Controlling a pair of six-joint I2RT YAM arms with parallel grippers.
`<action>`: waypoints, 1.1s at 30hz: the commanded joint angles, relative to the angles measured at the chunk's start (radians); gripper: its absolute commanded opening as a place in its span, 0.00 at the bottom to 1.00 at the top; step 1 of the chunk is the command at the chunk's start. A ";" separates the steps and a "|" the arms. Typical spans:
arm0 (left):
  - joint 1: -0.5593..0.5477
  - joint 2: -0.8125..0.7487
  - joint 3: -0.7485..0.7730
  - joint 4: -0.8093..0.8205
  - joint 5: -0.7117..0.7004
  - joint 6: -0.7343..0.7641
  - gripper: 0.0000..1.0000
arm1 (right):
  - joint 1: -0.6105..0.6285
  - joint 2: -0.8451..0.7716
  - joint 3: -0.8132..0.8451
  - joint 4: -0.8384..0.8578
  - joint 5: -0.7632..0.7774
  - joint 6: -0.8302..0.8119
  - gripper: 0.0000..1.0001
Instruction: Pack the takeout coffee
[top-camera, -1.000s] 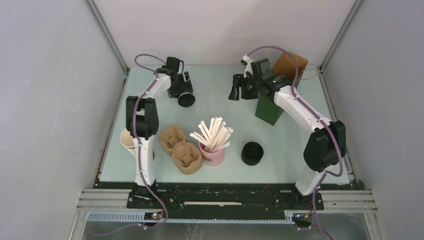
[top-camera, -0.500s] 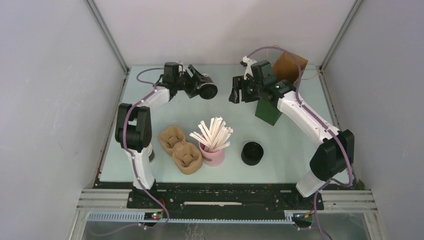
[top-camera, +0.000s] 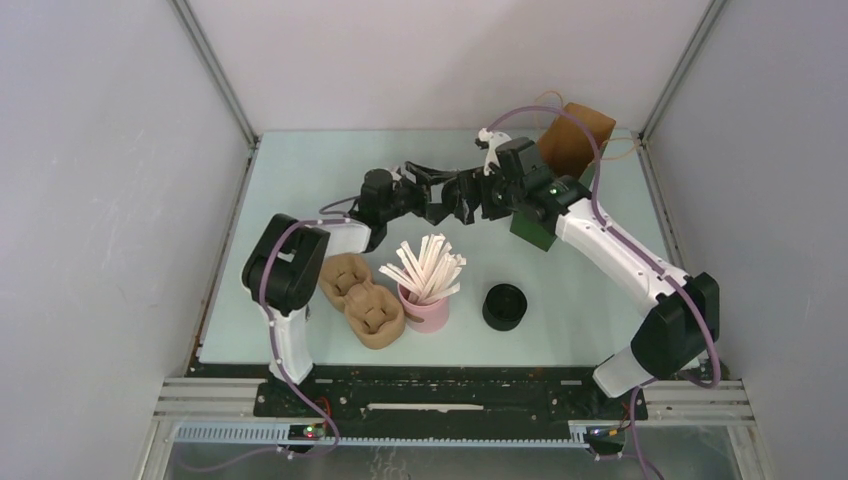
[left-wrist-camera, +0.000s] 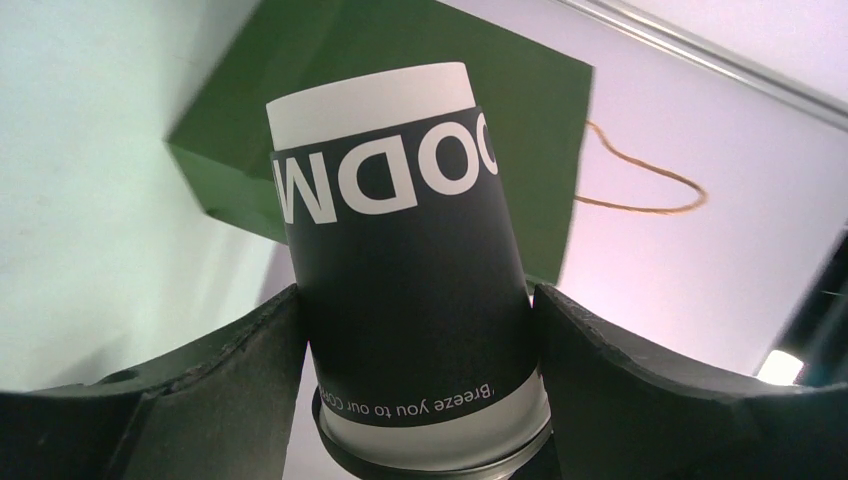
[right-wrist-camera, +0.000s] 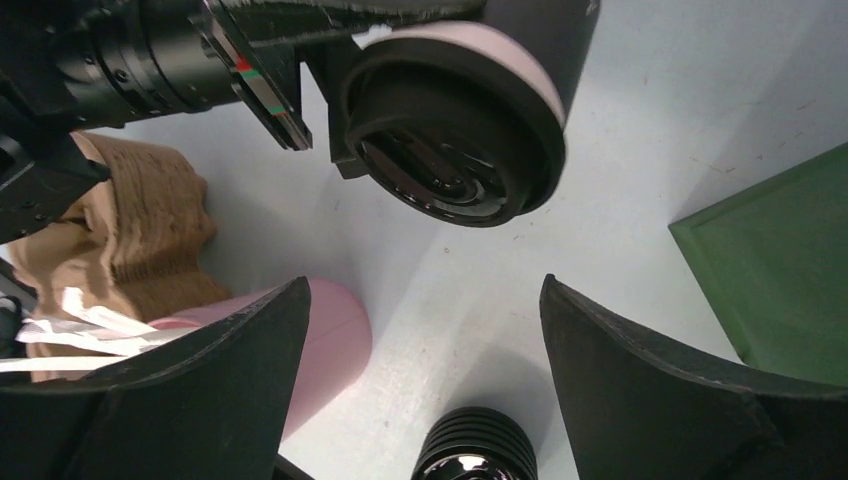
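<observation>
Takeout coffee between left jaws; straws in pink holder

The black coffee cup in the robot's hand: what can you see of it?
It is a small black paper cup with white lettering and white bands at both ends, closed by a round black plastic lid. The left hand grips its sides between two dark fingers, holding it off the table and tipped on its side. The lid points toward the open right hand, which does not touch it.
</observation>
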 joint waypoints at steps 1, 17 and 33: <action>-0.026 -0.039 -0.037 0.237 -0.075 -0.216 0.66 | 0.035 -0.042 -0.037 0.081 0.091 -0.044 0.95; -0.060 -0.073 -0.119 0.287 -0.143 -0.291 0.65 | 0.159 0.044 -0.077 0.370 0.431 -0.085 1.00; -0.072 -0.059 -0.119 0.303 -0.151 -0.309 0.65 | 0.185 0.127 -0.009 0.362 0.556 -0.175 1.00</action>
